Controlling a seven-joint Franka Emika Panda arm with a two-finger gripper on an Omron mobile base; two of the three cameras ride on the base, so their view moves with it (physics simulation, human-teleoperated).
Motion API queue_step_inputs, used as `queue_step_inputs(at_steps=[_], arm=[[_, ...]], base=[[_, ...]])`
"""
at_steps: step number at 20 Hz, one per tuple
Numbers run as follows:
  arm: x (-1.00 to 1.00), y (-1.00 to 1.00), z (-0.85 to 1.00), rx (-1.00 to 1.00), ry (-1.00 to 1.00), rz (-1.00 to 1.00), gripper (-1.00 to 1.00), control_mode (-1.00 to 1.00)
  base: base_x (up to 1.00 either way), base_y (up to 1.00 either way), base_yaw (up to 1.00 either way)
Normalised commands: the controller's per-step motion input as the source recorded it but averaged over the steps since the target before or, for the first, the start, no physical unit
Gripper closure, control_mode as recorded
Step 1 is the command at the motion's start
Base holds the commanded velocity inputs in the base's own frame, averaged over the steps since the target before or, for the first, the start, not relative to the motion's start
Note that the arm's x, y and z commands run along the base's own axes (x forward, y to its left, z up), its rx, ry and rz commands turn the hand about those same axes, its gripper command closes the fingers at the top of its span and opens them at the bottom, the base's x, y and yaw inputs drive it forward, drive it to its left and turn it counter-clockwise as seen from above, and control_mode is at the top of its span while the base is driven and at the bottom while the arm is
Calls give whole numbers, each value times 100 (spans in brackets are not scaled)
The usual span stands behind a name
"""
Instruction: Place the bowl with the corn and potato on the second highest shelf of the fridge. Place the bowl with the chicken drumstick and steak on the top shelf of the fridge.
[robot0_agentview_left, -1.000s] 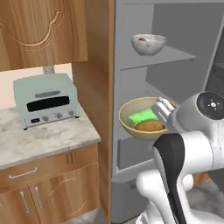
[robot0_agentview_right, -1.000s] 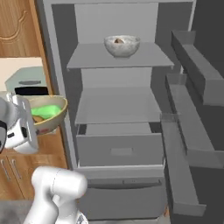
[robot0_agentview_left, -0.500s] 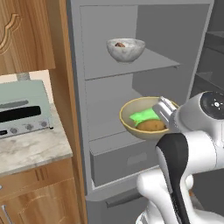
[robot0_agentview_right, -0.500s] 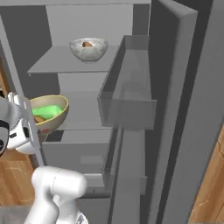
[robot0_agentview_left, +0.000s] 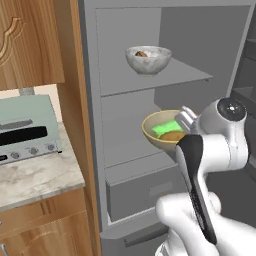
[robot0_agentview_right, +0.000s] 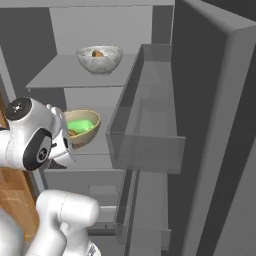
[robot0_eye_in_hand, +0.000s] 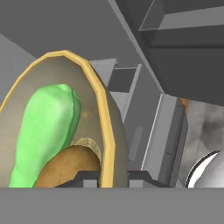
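Note:
My gripper (robot0_eye_in_hand: 113, 176) is shut on the yellow-gold rim of the olive-tan bowl with the corn and potato (robot0_agentview_left: 161, 134) (robot0_agentview_right: 84, 128) (robot0_eye_in_hand: 107, 127), holding it in the air. The green corn (robot0_eye_in_hand: 43, 124) (robot0_agentview_left: 166, 129) lies beside the brown potato (robot0_eye_in_hand: 70, 166) (robot0_agentview_left: 173, 136) inside it. The bowl hangs in front of the open fridge, above the second highest shelf (robot0_agentview_left: 131, 161) (robot0_agentview_right: 96, 148). On the top shelf (robot0_agentview_left: 186, 77) (robot0_agentview_right: 54, 76) stands the pale grey marbled bowl (robot0_agentview_left: 148, 60) (robot0_agentview_right: 100, 59) with the golden-brown chicken drumstick (robot0_agentview_left: 142, 53) (robot0_agentview_right: 98, 53). The steak is hidden in that bowl.
The open fridge door with its grey bins (robot0_agentview_right: 146, 120) stands close on the right. A drawer (robot0_agentview_left: 145, 190) sits under the lower shelf. Left of the fridge are a wooden panel (robot0_agentview_left: 67, 75), a marble counter (robot0_agentview_left: 35, 177) and a pale green toaster oven (robot0_agentview_left: 25, 131).
The base has driven towards the fridge, so both base views shifted: the toaster slid left and the door swung in close. The bowl stays held in the gripper, now nearer the fridge interior.

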Motion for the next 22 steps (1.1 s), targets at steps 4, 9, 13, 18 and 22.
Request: queue_step_inputs(at_steps=[4,9,13,18,22], arm=[[57,-67,-56,5,0,14,100,-100],[90,-5,-36,0,0,12,100,-100],[100,0,-5,1,0,5,100,-100],[92,0,-15,1,1,1,100,-100],[40,0,-43,0,0,4,100,-100]], base=[[0,0,0],[0,0,0],[0,0,0],[0,0,0],[0,0,0]])
